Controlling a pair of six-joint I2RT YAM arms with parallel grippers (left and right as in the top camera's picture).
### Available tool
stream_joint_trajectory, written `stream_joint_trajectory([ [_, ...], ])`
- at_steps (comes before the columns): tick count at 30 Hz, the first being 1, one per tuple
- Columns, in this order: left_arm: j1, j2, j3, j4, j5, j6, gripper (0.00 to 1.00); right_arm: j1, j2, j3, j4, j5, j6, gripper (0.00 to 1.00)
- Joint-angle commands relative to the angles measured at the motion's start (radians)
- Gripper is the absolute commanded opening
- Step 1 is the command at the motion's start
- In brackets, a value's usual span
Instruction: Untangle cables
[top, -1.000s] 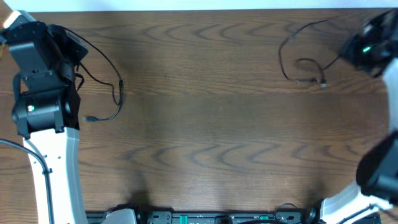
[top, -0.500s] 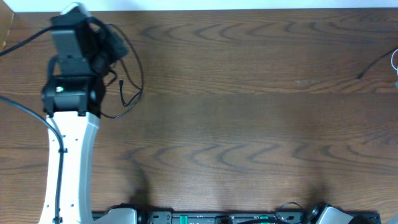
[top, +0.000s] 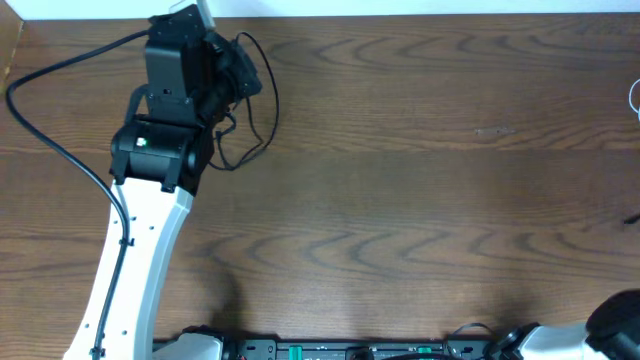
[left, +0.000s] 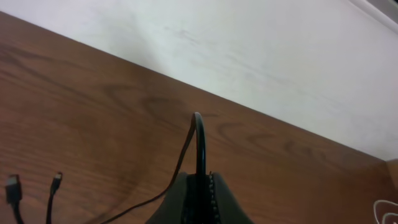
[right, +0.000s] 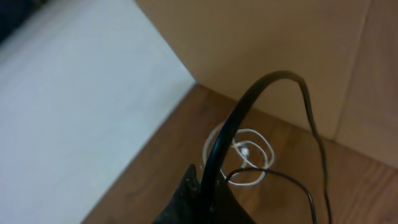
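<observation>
A dark brown, wood-grained tabletop (top: 400, 200) is seen filling the overhead view, bordered along its far edge by a pale white strip (top: 420, 7). In the left wrist view a white surface (left: 249, 56) (faintly smudged) is shown beyond the tabletop's edge. A tan panel (right: 280, 43) is seen past the tabletop's corner in the right wrist view.

Brown wood table (top: 400, 200), white wall (left: 261, 56)

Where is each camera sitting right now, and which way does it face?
Overhead: above the table, looking straight down; left arm in view.
Left wrist: over left gripper, shut on black cable, toward the white wall.
Right wrist: over right gripper holding second black cable, into the table's corner.
Shared: white cable appears in all three.
</observation>
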Motion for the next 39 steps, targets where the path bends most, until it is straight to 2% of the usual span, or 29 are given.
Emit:
stream_joint_trajectory([
  [1,-0.019,0.01,0.003,0.017,0.001,0.021,0.08,-0.013,0.1,0.001,0.035,0.006,0.022,0.52],
  [2,-0.024,0.01,0.003,0.021,0.002,0.021,0.07,-0.013,0.119,0.001,0.044,-0.003,0.023,0.79],
  [4,-0.031,0.01,0.003,0.024,0.002,0.021,0.08,-0.012,0.157,0.001,0.057,-0.054,0.023,0.99],
  [8,-0.044,0.01,0.003,0.025,0.002,0.021,0.07,-0.01,0.173,0.001,0.057,-0.195,0.023,0.99],
  [13,-0.072,0.01,0.003,0.044,0.008,0.02,0.07,0.045,0.173,0.001,0.121,-0.507,0.018,0.99],
  [16,-0.093,0.01,0.003,0.07,0.094,0.02,0.07,0.122,0.173,0.001,0.102,-0.66,-0.066,0.99],
  [21,-0.091,0.009,0.004,0.084,0.326,0.042,0.07,0.334,0.173,0.001,0.013,-0.859,-0.34,0.99],
  [25,-0.092,0.009,0.004,0.083,0.545,0.15,0.07,0.539,0.173,0.001,-0.073,-0.935,-0.582,0.99],
  [30,-0.092,0.009,0.004,0.069,0.733,0.208,0.07,0.748,0.173,0.001,-0.19,-0.926,-0.867,0.99],
  [33,-0.092,0.009,0.004,0.052,0.768,0.232,0.08,0.845,0.173,0.001,-0.232,-0.908,-0.946,0.99],
  [39,-0.092,0.01,0.003,0.002,0.768,0.271,0.07,0.948,0.173,0.001,-0.267,-0.917,-0.99,0.99],
])
